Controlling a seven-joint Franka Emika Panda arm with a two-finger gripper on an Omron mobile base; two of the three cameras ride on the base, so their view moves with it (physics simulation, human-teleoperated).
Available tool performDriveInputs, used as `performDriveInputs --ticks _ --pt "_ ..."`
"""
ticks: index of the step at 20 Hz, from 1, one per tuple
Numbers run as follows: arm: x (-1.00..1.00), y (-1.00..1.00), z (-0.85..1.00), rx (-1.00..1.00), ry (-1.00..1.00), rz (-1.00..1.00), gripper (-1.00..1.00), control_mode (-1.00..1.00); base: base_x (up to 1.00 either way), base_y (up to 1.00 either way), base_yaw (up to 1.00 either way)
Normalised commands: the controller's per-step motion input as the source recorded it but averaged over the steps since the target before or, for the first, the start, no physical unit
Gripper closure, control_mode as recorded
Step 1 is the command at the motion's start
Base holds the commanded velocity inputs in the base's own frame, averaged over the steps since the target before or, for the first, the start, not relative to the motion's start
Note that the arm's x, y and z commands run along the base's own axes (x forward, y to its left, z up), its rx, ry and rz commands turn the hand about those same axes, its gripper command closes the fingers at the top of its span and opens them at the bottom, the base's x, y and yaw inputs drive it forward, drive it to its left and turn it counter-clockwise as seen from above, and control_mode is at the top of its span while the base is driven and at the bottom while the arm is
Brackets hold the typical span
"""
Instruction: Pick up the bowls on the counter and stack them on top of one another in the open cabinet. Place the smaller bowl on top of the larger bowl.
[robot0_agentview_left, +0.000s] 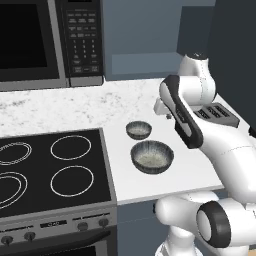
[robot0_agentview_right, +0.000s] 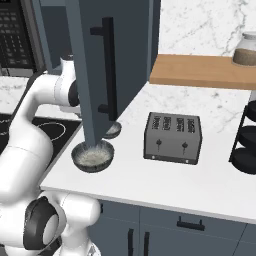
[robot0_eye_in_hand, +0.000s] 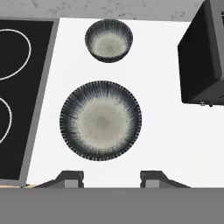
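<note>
In the hand view the gripper (robot0_eye_in_hand: 111, 178) hangs with its fingertips spread wide and empty above the white worktop (robot0_eye_in_hand: 170, 144). The larger bowl (robot0_eye_in_hand: 100, 120) lies just beyond it at twelve o'clock, the smaller bowl (robot0_eye_in_hand: 109, 40) farther along the same line, apart from it. Stovetop (robot0_eye_in_hand: 13, 96) sits at nine o'clock, toaster (robot0_eye_in_hand: 203, 61) at two.

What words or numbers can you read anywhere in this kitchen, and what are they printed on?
None can be read.
microwave keypad: rows of pale button labels, too small and blurred to read.
stove front panel: a small pale marking between the knobs, too blurred to read.
toaster: no lettering visible.
</note>
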Motion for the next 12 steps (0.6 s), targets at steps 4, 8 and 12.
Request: performDriveInputs --ticks 4,8,12 --pt "-0.2 0.01 0.0 0.0 -0.01 0.0 -1.0 -1.0 0.0 0.0 0.0" --pt "-0.77 0.33 -0.06 -0.03 -0.07 0.08 -1.0 -1.0 0.0 0.0 0.0" --pt "-0.62 0.27 -0.14 0.0 0.0 0.0 -1.0 -1.0 0.0 0.0 0.0"
